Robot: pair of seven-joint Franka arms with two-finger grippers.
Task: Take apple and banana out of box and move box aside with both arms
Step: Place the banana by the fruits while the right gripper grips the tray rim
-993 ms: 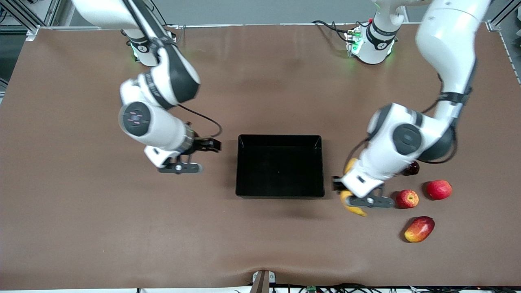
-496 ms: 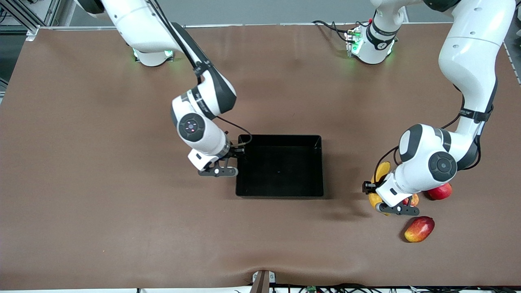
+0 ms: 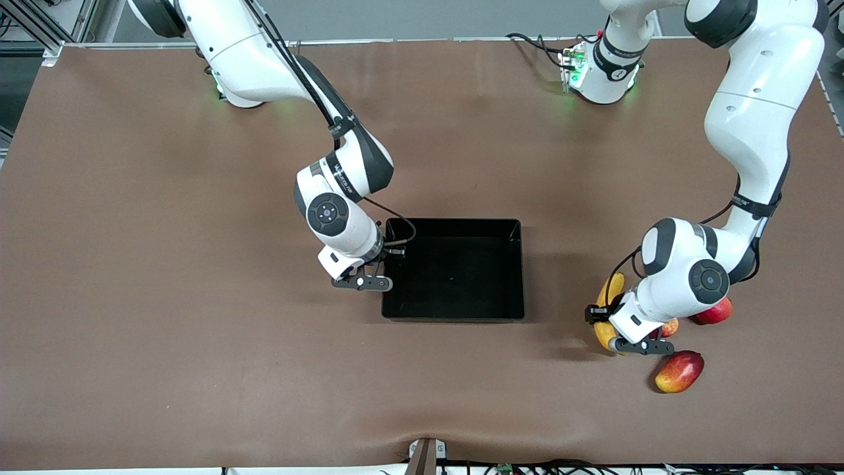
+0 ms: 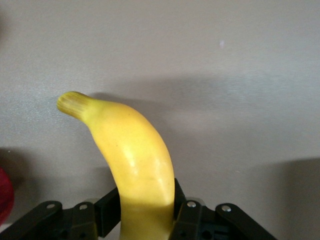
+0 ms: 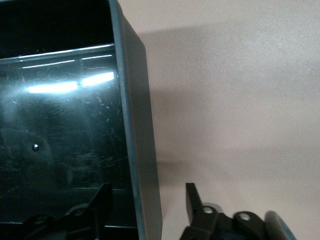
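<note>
The black tray (image 3: 455, 270) sits mid-table. My right gripper (image 3: 389, 251) is open, its jaws astride the tray's wall toward the right arm's end; the right wrist view shows that wall (image 5: 135, 125) between the two fingers (image 5: 192, 197). My left gripper (image 3: 603, 315) is shut on the yellow banana (image 3: 612, 289) and holds it low over the table, beside the other fruits. In the left wrist view the banana (image 4: 130, 155) sticks out from between the jaws. The red-yellow apple (image 3: 670, 326) is mostly hidden under the left arm.
An oval red-yellow mango (image 3: 679, 371) lies nearer to the front camera than the apple. A pinkish-red round fruit (image 3: 717, 312) lies beside the apple, partly under the left arm, toward the left arm's end of the table.
My right gripper moved from beside the tray onto its wall. My left gripper carried the banana away from the tray toward the other fruits and came lower, covering the apple.
</note>
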